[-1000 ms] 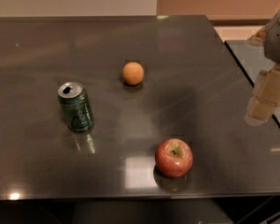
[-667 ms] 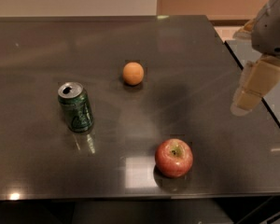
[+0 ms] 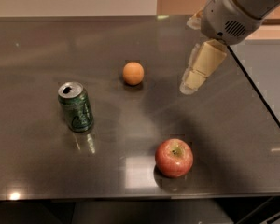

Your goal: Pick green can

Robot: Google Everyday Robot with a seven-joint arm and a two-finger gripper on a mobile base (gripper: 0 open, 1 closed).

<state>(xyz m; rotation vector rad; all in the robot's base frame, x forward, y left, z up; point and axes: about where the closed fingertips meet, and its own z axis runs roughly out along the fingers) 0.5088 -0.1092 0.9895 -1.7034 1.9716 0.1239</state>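
green can upright | orange, apple nearby | pincer right of orange

A dark, glossy desk is filling most of the view, its right edge running diagonally from far to near. An orange is sitting around the middle of the desk, toward the far side, and is casting a small shadow. A red apple with yellowish patches is standing stem-up near the front edge, right of centre and well apart from the orange. A patch of light is reflecting off the desk just left of the apple. The claw is hanging above the desk, to the right of the orange.
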